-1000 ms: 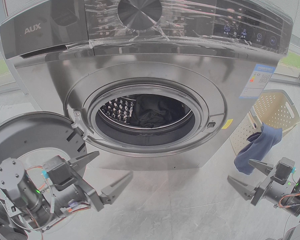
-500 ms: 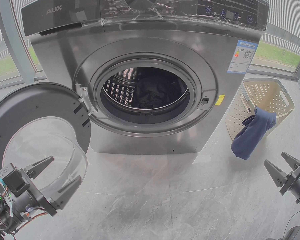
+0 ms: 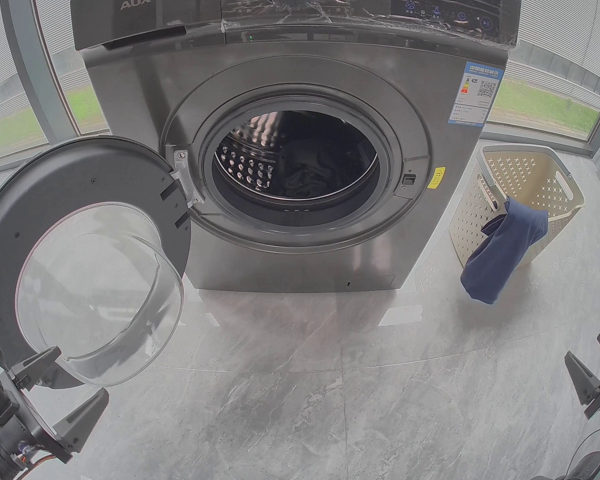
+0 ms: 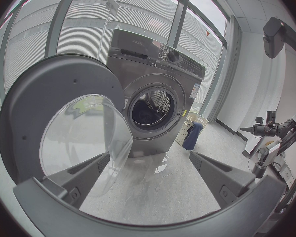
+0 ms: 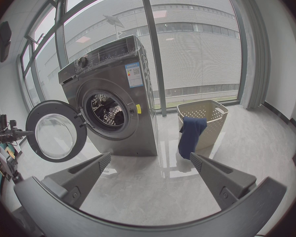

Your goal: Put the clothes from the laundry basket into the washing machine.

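Steel-grey washing machine stands at the far edge of the pale stone-look floor, against the windows. Its round door is swung fully open on the left-hand hinge (the clear bowl of the door bulges out toward the robot). The cream laundry basket sits just beside the machine's right side, perforated and upright on the floor near the window edge. A blue garment hangs over the basket's near rim, a little of it inside and most of it draped down the outer wall. Its lower end is close to the floor, though I cannot tell whether it touches. Inside the drum lies a heap of dark clothes, toward the back of the opening. The left tool is low at the near left corner of the floor, just in front of the open door, its two fingers spread apart with nothing between them. The right tool is low at the near right corner, well apart from the basket, its fingers also spread and holding nothing.
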Controlling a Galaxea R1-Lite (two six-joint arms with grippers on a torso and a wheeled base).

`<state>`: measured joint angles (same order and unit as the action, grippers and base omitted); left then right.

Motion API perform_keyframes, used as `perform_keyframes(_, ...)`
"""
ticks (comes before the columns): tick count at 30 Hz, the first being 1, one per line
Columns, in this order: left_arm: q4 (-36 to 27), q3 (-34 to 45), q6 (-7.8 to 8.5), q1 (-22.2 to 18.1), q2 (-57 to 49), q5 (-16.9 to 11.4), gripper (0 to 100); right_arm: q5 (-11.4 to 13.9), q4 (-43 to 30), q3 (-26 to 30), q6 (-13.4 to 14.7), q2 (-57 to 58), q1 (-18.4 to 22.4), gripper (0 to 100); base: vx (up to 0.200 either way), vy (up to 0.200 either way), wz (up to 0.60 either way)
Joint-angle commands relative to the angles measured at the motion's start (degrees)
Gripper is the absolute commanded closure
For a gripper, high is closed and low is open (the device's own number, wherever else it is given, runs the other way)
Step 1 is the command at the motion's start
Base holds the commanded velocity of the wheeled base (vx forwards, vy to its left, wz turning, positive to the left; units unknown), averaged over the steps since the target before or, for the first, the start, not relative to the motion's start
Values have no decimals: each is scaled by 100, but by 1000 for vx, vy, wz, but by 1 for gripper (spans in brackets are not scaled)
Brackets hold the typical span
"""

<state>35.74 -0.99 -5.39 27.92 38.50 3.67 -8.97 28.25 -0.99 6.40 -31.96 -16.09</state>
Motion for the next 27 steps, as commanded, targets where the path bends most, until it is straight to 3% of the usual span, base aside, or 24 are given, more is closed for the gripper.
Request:
perform_keyframes(1,-340,37,-15,-76,-809,2,0,168,-328,-68,-104,788,352,0,0,-200,0)
perform_keyframes(27,-454,-42,-41,-41,-545,-15,0,256,-355,-226,-95,-425,308,0,0,-200,0)
